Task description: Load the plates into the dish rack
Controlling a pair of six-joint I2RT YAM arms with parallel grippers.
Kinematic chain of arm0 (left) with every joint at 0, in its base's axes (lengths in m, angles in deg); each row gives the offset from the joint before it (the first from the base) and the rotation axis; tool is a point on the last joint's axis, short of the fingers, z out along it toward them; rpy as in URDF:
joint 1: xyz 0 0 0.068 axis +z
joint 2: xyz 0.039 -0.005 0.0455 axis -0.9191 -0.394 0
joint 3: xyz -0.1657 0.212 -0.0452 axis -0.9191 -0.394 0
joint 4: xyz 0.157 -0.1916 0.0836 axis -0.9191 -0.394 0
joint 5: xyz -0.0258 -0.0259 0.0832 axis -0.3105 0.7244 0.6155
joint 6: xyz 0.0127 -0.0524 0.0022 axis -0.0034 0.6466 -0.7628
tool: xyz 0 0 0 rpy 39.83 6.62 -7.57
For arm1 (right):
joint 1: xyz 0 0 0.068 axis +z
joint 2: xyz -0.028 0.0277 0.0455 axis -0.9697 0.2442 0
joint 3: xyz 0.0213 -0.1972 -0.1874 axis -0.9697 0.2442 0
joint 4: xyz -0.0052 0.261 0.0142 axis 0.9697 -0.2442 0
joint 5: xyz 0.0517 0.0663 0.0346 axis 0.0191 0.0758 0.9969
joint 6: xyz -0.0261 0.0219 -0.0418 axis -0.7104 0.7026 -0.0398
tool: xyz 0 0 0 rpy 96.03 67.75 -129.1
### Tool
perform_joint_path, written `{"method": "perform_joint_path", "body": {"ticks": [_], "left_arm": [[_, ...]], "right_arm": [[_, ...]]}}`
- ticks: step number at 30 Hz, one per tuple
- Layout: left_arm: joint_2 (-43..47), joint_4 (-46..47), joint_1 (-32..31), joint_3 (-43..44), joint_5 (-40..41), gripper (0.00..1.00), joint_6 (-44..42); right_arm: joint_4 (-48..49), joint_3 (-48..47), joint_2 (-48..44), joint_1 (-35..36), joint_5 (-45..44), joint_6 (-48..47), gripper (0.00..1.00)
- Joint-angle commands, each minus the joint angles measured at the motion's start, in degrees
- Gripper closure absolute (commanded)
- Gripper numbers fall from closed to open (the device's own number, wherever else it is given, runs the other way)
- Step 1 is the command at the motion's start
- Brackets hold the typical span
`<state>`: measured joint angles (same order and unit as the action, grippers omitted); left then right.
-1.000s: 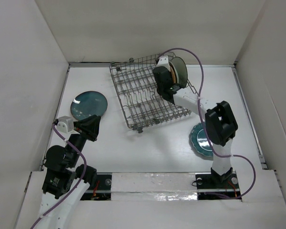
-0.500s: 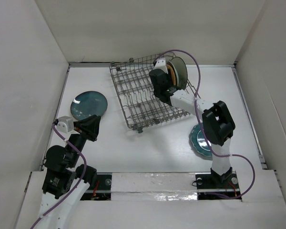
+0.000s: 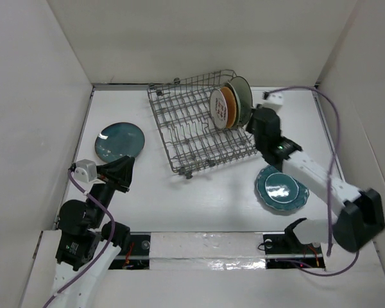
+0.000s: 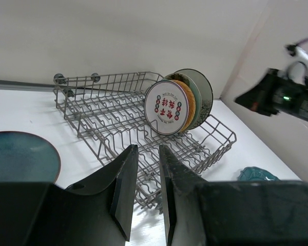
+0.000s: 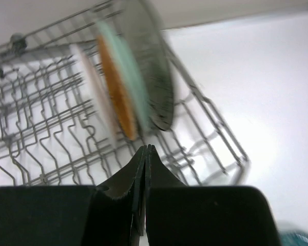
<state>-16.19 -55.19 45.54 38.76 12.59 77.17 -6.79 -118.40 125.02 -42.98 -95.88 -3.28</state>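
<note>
Right claw [image 5: 145, 149] near upright plates [image 3: 230, 106]

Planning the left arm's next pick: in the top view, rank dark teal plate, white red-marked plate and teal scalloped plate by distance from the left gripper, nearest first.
1. Dark teal plate, just beyond the left gripper.
2. White red-marked plate, upright in the dish rack.
3. Teal scalloped plate, far right.
</note>
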Motion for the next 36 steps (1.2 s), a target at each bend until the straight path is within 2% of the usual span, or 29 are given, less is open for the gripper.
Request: {"method": "perform_joint_path", "body": {"ticks": [1,3,7,11,14,17,22,27,36], "left_arm": [[1.4,2.6,0.2,0.4,-1.6,0.8,0.1],[2.2,2.8,0.2,0.4,-1.9,0.8,0.0],[3.8,2.8,0.2,0.3,-2.4,0.8,0.2],[5.2,2.8,0.2,0.3,-2.2,0.79,0.2],[6.1,2.7,0.2,0.5,-1.9,0.79,0.2],[7.9,2.6,0.2,0.4,-1.5,0.79,0.2],[8.5,2.5,0.2,0.5,-1.5,0.79,0.3],[8.4,2.5,0.2,0.5,-1.3,0.79,0.3],[6.9,2.5,0.2,0.5,-1.5,0.79,0.4]], "right_arm": [[1.6,12.3,-12.5,-6.6,7.8,14.6,1.0],[-1.6,20.7,-18.0,-10.8,10.2,18.1,1.0],[-6.7,31.0,-28.5,-19.1,17.9,25.1,1.0],[-8.8,37.9,-31.2,-29.0,28.4,26.6,1.0],[-7.7,40.9,-30.9,-35.2,31.6,26.4,1.0],[-5.3,42.0,-28.8,-40.9,34.1,25.2,1.0],[0.1,40.2,-15.5,-46.6,39.7,22.4,1.0],[7.8,40.2,-7.6,-48.5,43.2,22.8,1.0],[19.6,35.9,0.1,-49.1,41.0,28.0,1.0]]}}
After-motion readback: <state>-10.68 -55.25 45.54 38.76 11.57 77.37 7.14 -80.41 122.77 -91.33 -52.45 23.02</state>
